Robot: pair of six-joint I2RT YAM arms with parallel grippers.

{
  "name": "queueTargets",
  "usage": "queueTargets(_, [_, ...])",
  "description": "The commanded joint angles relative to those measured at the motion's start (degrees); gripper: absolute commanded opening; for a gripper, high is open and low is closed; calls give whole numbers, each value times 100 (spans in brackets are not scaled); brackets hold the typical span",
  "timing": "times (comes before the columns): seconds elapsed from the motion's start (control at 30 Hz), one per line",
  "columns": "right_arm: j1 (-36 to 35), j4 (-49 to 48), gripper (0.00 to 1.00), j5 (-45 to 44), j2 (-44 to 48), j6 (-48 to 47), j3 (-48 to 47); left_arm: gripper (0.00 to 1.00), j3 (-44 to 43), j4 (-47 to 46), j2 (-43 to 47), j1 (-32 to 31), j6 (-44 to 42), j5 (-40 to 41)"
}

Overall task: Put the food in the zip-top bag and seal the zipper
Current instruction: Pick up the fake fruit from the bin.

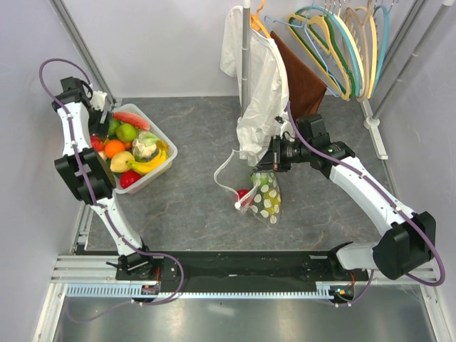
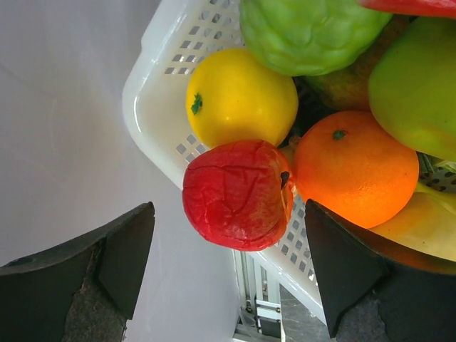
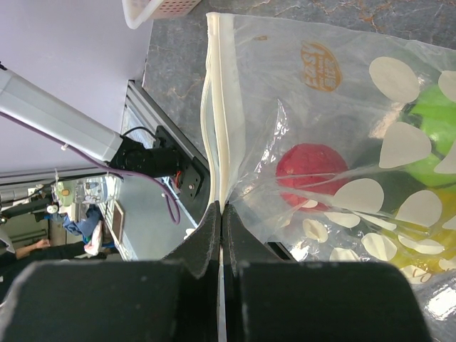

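Observation:
The clear zip-top bag (image 1: pixel 267 196) with white dots hangs from my right gripper (image 1: pixel 273 162) down to the table. In the right wrist view the gripper (image 3: pixel 222 208) is shut on the bag's (image 3: pixel 342 92) white zipper track (image 3: pixel 217 107). A red food (image 3: pixel 311 167) and a green one (image 3: pixel 427 128) lie inside the bag. My left gripper (image 1: pixel 100 134) is open over the basket's left end. In the left wrist view the gripper (image 2: pixel 229 246) stands with a wrinkled red apple (image 2: pixel 239 194) just beyond its spread fingers (image 2: pixel 107 271), not touching.
The white lattice basket (image 1: pixel 165 146) at the far left holds an orange (image 2: pixel 356 167), a yellow fruit (image 2: pixel 239 96), green fruits (image 2: pixel 306 28), a banana (image 1: pixel 146 167) and a red slice (image 1: pixel 132 118). A white garment (image 1: pixel 256 85) and hangers (image 1: pixel 342 43) hang behind the bag.

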State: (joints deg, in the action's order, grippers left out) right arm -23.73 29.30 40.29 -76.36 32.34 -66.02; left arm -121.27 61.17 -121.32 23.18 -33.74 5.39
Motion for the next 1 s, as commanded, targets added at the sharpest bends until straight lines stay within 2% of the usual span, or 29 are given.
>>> queueTargets(0.0, [43,-82,0,93,174,-26,-60,92,86,36,-111,38,34,-108])
queueTargets(0.33, [96,-65,0,119,262,-26,28,92,227,62,-234,38,25,-3])
queueTargets(0.43, [96,-56,0,128,288,-26,28,88,245,62,-235,55,51,-20])
queueTargets(0.57, [122,-65,0,145,288,-26,36,73,166,80,-182,73,60,-73])
queueTargets(0.63, [123,-47,0,154,306,-34,36,69,25,115,-138,47,16,-82])
queueTargets(0.8, [131,-47,0,154,288,-26,36,65,-502,238,370,-129,-168,-152])
queueTargets(0.87, [131,-47,0,154,279,-34,36,64,-616,290,669,-261,-168,-441])
queueTargets(0.97, [149,-38,0,137,279,-61,63,64,-477,475,1355,-796,-63,-1012])
